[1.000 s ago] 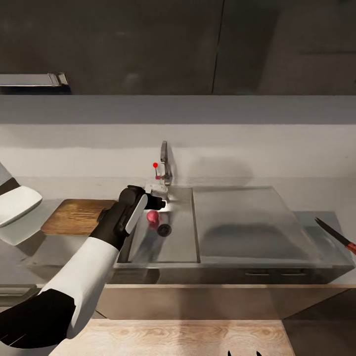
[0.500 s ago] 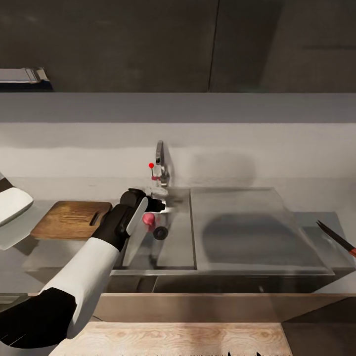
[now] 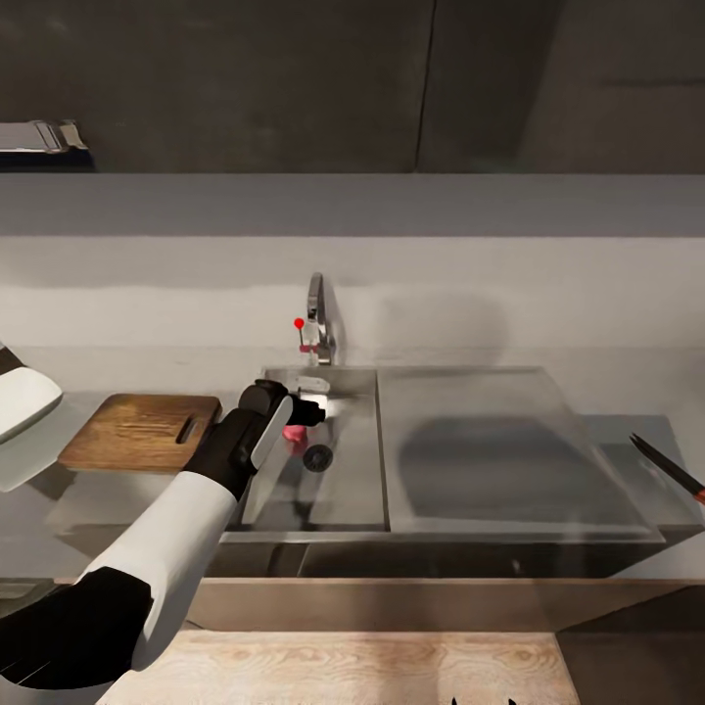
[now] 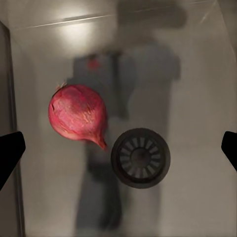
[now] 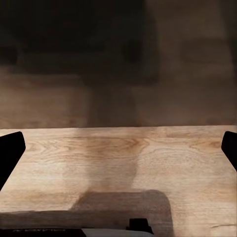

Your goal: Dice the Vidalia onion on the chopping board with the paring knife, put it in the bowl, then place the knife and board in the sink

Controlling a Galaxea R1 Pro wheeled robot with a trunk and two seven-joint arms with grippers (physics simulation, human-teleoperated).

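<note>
The pinkish Vidalia onion (image 3: 291,433) (image 4: 77,112) lies on the floor of the sink (image 3: 352,490) beside the round drain (image 3: 317,457) (image 4: 140,157). My left gripper (image 3: 305,412) (image 4: 120,150) hangs open just above it, and the onion sits off-centre toward one black fingertip (image 4: 10,150). The chopping board (image 3: 137,431) rests on the countertop (image 3: 98,494) left of the basin, with the white bowl (image 3: 22,403) further left. The paring knife (image 3: 666,467) lies at the far right. My right gripper (image 5: 120,150) is open over pale wood.
A chrome tap (image 3: 315,311) with a red knob (image 3: 299,322) stands behind the basin, close to my left wrist. The flat drainboard (image 3: 480,431) stretches right of the basin. A light wooden surface (image 3: 343,666) lies near the robot, below the counter front.
The head view has shifted a little. My left gripper has sunk lower into the basin and now covers part of the onion. The onion, board and knife have stayed put.
</note>
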